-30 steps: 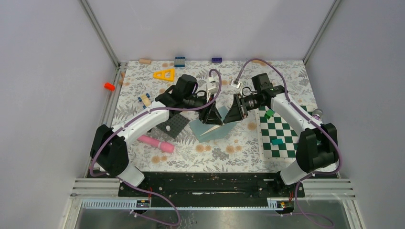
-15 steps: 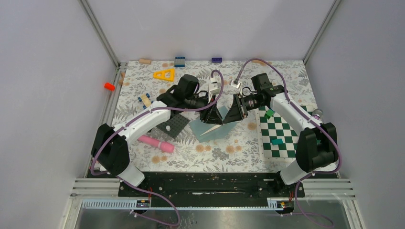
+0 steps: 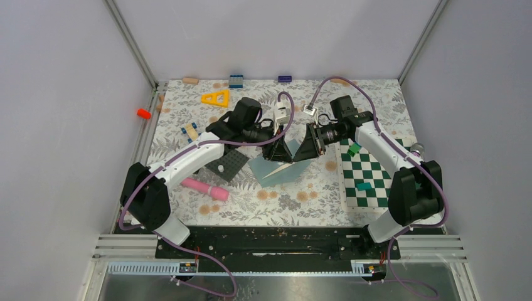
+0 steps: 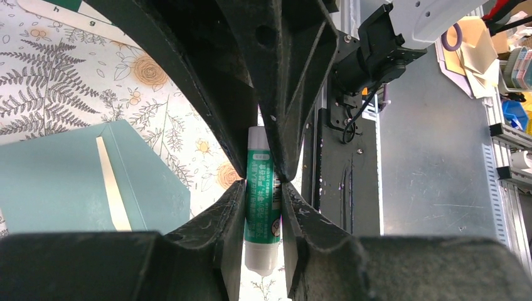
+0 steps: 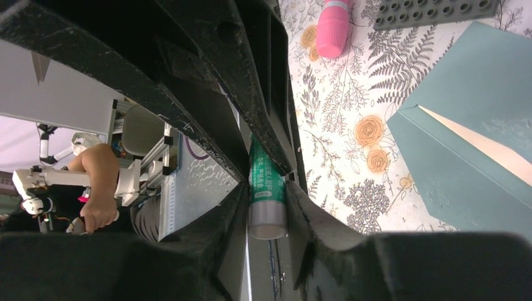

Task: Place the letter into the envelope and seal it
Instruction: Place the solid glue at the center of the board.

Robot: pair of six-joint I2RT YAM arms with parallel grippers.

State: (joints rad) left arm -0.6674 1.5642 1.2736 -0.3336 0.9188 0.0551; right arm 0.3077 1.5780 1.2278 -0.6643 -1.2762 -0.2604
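Left gripper (image 4: 262,188) and right gripper (image 5: 266,188) pinch our green-and-white plastic glue stick (image 4: 262,219). The flat teal-grey paper envelope (image 4: 56,182) looks flimsy, so we'd take 1 edge.

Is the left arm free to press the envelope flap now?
Probably not yet: the left gripper is pinched on the glue stick that the right gripper also holds, so it would need to let go first. The envelope lies open nearby.

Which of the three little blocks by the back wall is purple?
The purple block, rightmost of the three along the far edge. The blue block sits in the middle and the tan block is on the left.
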